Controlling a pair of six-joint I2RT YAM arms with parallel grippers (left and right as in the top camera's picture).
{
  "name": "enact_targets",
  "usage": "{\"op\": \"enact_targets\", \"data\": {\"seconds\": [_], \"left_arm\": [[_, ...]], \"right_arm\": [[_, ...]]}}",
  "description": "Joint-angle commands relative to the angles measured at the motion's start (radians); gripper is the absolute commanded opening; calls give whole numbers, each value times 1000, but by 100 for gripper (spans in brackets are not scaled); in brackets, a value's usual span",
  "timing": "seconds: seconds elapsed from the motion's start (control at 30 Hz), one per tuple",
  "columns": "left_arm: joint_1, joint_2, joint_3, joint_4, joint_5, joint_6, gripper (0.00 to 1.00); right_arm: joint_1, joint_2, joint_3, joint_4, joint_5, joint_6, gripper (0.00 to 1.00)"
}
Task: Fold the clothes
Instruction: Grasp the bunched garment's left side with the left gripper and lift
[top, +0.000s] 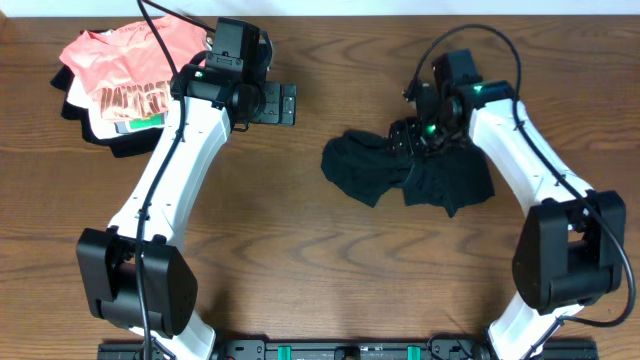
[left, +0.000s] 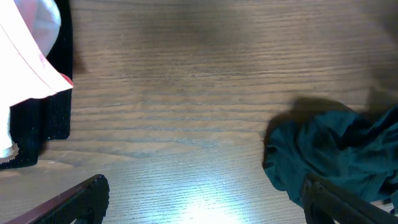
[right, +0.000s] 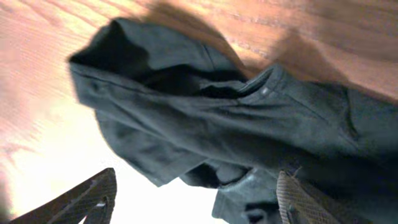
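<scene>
The black garment (top: 400, 172) lies crumpled on the wooden table, right of centre. It also shows in the right wrist view (right: 249, 124) and at the right edge of the left wrist view (left: 329, 155). My right gripper (top: 408, 135) hovers over the garment's upper edge, jaws (right: 199, 199) open wide with fabric below them, holding nothing. My left gripper (top: 285, 104) is at the upper middle of the table, left of the garment; its jaws (left: 205, 202) are open and empty over bare wood.
A pile of clothes sits at the far left corner: a salmon-pink shirt (top: 125, 60) on a white folded garment with a green mark (top: 140, 122), with dark fabric underneath. The pile's edge shows in the left wrist view (left: 31, 74).
</scene>
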Motion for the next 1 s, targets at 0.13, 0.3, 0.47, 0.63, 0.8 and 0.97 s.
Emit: {"op": "enact_targets", "data": {"seconds": [0.13,0.3,0.47,0.63,0.8,0.97], "left_arm": [[-1,12,-24,3,93,-71,98],[-3,36,-105,51,188,-126,98],[-3,108,-171,188,395,-125,98],[-17,178,-172,237,558,-82,98],[-41,228,-172,259,574,-52,98],[-60,271,-172,267,644,-26,98]], "right_arm": [[-32,-35,44,-71,112,44,83],[-101,-35,44,-63,124,56,86],[-180,-35,44,-62,90,53,87],[-230,-35,44,-75,71,28,87],[-255,-35,44,-71,69,21,88],[-260,-35,44,-71,69,10,88]]}}
